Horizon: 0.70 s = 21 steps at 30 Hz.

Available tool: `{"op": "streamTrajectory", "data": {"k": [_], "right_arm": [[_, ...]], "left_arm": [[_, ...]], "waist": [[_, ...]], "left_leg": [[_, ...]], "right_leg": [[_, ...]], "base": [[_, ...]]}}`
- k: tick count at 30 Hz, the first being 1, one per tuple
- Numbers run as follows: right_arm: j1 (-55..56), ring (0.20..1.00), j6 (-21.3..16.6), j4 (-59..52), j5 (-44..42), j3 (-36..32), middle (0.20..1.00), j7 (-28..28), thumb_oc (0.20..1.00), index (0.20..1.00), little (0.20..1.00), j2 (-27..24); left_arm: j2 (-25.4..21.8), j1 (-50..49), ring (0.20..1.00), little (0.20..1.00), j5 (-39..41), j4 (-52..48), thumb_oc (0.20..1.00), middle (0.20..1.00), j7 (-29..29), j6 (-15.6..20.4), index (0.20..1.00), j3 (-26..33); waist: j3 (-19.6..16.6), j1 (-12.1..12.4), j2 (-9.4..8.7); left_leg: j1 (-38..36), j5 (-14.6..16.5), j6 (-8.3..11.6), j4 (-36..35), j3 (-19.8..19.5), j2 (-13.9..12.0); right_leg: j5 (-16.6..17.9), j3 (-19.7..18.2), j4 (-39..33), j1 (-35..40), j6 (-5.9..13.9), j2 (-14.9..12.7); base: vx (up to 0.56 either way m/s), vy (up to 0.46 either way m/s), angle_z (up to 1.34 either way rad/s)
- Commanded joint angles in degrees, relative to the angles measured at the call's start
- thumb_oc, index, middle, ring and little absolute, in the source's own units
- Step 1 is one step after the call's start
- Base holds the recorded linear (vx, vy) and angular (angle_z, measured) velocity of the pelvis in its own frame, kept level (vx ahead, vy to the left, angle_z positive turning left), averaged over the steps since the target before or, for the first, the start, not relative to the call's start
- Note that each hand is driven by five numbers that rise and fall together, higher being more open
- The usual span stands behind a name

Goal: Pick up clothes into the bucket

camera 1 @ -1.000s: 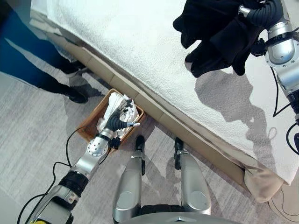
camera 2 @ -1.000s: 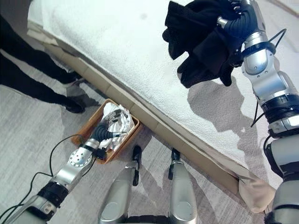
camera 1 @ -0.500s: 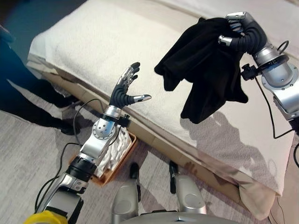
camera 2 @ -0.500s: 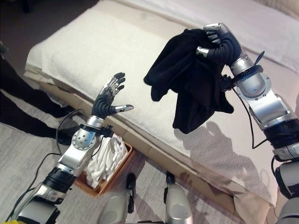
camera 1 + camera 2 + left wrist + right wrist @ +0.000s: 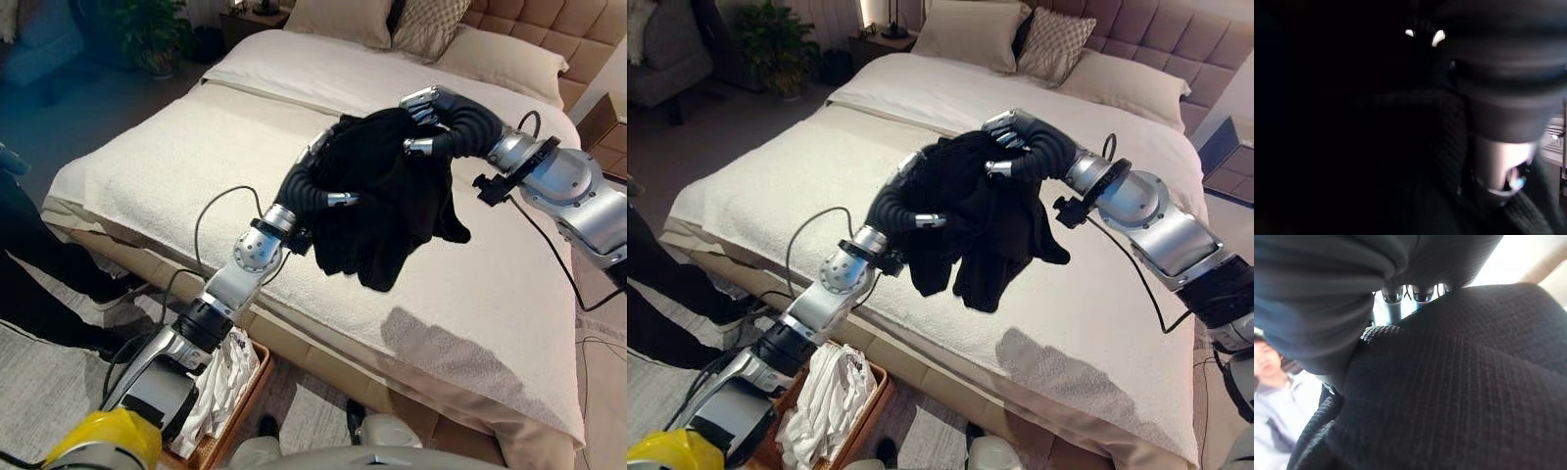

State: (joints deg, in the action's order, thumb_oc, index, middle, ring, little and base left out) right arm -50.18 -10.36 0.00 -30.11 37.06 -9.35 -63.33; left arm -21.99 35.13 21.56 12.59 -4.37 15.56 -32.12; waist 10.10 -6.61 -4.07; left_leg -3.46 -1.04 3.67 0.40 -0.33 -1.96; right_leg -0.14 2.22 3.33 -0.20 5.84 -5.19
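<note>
Right eye view: right robot hand (image 5: 1011, 137) clutches limp, light black knit garment (image 5: 985, 220) by its bunched top; left robot hand (image 5: 911, 196) presses in, its grip impossible to tell.

Bed (image 5: 1097, 323) with white blanket (image 5: 167, 166); 3 pillows (image 5: 972, 29) at the far headboard (image 5: 1156, 34); potted plant (image 5: 774, 39) far left; person's dark legs (image 5: 39, 284) near left.

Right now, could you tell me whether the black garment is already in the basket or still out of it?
Out: the black garment hangs bunched above the bed, held by the right hand; the basket holds white clothes.
</note>
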Motion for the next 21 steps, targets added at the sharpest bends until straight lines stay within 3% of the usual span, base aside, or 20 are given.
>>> {"op": "streamTrajectory", "data": {"k": [1,2,5,12,13,14,15,21], "right_arm": [[-6.15,0.200,-2.01,-3.27,-6.11,0.74,0.200,0.85,0.200,0.200,0.200,0.72],[-7.08,0.200,-2.05,-3.62,-6.60,1.78,0.200,0.92,0.200,0.200,0.200,1.67],[-7.70,0.200,-1.88,-4.35,-7.35,3.15,0.200,1.03,0.200,0.200,0.200,2.87],[-8.55,0.200,-1.77,-5.38,-7.71,4.13,0.200,1.12,0.200,0.200,0.200,3.30],[-8.54,0.200,-2.05,-5.33,-7.92,4.06,0.200,1.25,0.200,0.200,0.200,3.65],[-8.53,0.200,-2.05,-5.33,-7.92,4.04,0.200,1.25,0.200,0.200,0.200,3.65],[-8.20,0.200,-2.21,-5.21,-8.24,3.67,0.200,1.23,0.200,0.200,0.200,4.25],[-6.75,0.200,-2.60,-4.57,-7.76,1.88,0.200,1.74,0.200,0.200,0.200,5.93]], "left_arm": [[2.16,3.86,1.000,1.000,10.49,3.89,1.000,1.000,3.82,0.05,1.000,-4.32],[2.87,5.86,1.000,1.000,16.27,4.91,1.000,1.000,5.70,-1.43,1.000,-7.12],[2.51,9.65,1.000,1.000,21.65,4.70,1.000,1.000,8.74,-3.43,1.000,-12.09],[-0.23,12.96,1.000,1.000,27.33,3.16,1.000,1.000,13.13,-6.77,1.000,-19.15],[-1.00,13.29,0.812,0.812,29.92,2.97,0.812,0.812,14.45,-7.41,0.812,-20.14],[-1.02,13.30,0.570,0.570,29.94,2.96,0.570,0.570,14.46,-7.42,0.570,-20.14],[-1.42,12.94,0.200,0.200,32.90,2.95,0.200,0.200,15.83,-8.40,0.200,-20.79],[-1.25,9.55,0.200,0.200,36.86,2.94,0.200,0.200,17.78,-9.73,0.200,-19.92]], "waist": [[-4.55,0.32,-1.24],[-4.84,0.03,-1.00],[-5.14,-0.29,-0.57],[-5.97,-0.61,-0.02],[-6.20,-0.70,0.14],[-6.19,-0.71,0.12],[-6.53,-0.88,0.32],[-7.12,-1.10,0.51]], "left_leg": [[3.01,3.97,0.40,5.41,0.55,0.44],[2.88,3.75,0.44,5.11,0.36,0.45],[2.67,3.39,0.56,4.70,0.20,0.48],[2.12,3.12,0.64,4.02,-0.20,0.49],[1.99,3.12,0.65,3.92,-0.32,0.53],[1.98,3.11,0.65,3.91,-0.33,0.53],[1.74,3.11,0.64,3.69,-0.38,0.59],[1.28,3.05,0.59,3.16,-0.47,0.77]], "right_leg": [[-1.05,2.07,0.94,0.71,1.75,-1.25],[-1.02,2.22,0.66,0.99,1.71,-1.23],[-0.95,2.54,0.32,1.36,1.70,-1.19],[-0.93,2.99,-0.08,2.07,1.85,-1.30],[-0.94,3.01,-0.13,2.30,1.86,-1.32],[-0.94,3.01,-0.14,2.32,1.86,-1.33],[-0.92,2.91,-0.26,2.60,1.87,-1.38],[-0.89,2.85,-0.50,2.83,1.88,-1.39]], "base": [[0.00,0.000,0.00],[0.00,0.000,0.00],[0.00,0.000,0.00],[0.01,-0.002,0.02],[0.00,0.000,0.06],[0.01,0.006,0.08],[0.01,0.005,0.08],[0.00,0.002,0.04]]}}
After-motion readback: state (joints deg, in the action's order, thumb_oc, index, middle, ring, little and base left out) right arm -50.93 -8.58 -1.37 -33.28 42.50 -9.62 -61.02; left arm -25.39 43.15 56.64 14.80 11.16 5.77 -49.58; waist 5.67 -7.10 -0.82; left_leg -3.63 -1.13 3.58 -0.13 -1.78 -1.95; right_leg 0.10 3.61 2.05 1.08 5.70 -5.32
